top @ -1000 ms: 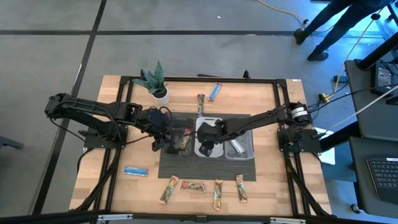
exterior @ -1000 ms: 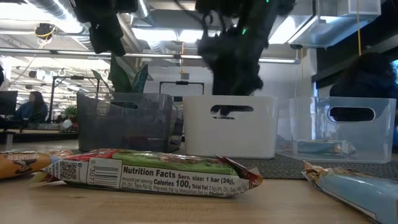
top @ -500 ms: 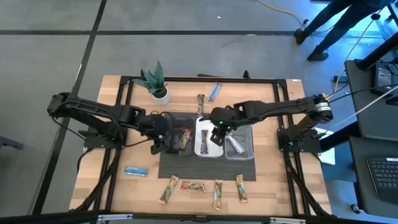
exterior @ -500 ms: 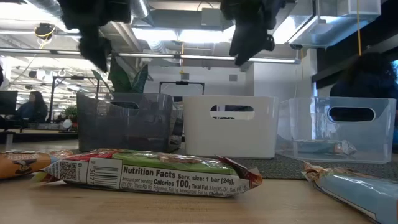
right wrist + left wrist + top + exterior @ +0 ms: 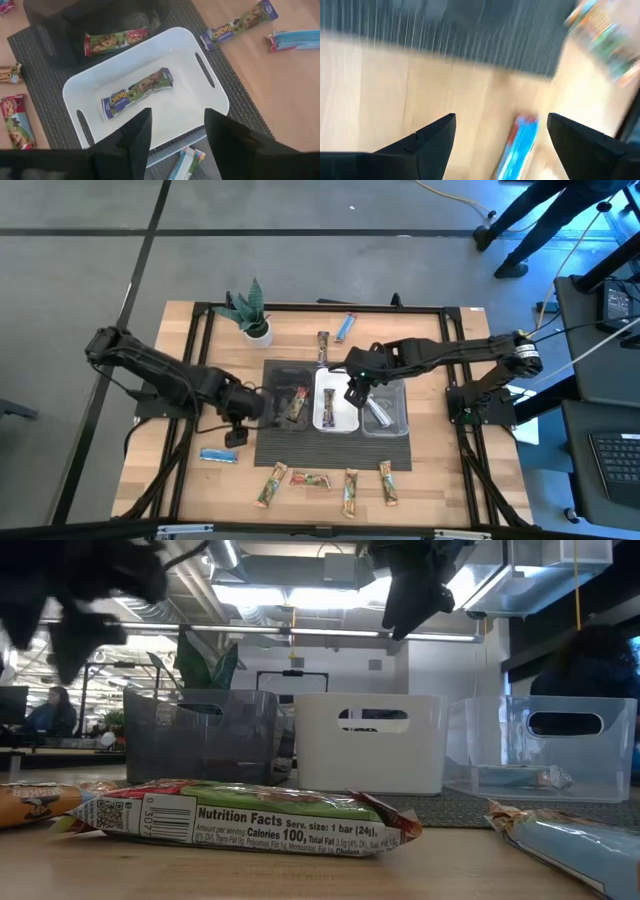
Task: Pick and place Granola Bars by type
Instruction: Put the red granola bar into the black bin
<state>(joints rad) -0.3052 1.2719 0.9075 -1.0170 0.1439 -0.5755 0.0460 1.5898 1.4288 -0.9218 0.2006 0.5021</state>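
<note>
Granola bars lie about the table: a blue one [image 5: 219, 455] near the left, a row of several along the near edge [image 5: 310, 479], two at the far side [image 5: 345, 327]. One Chewy bar [image 5: 137, 92] lies in the white tray [image 5: 335, 408], a red-wrapped bar [image 5: 115, 41] in the black tray [image 5: 290, 405], and a bar [image 5: 185, 162] in the clear tray [image 5: 385, 412]. My left gripper [image 5: 500, 117] hangs open above the wood, just past the blue bar [image 5: 520, 145]. My right gripper [image 5: 177, 112] hovers open above the white tray's right side, holding nothing.
The three trays stand side by side on a dark mat [image 5: 330, 448] at the table's middle. A small potted plant [image 5: 250, 315] stands at the far left. Bare wood lies left and right of the mat. A person's legs show beyond the far right corner.
My left gripper has left the black tray and swung toward the table's near left, down toward the blue bar. My right gripper has risen out of the white tray and drawn a little toward the far right.
</note>
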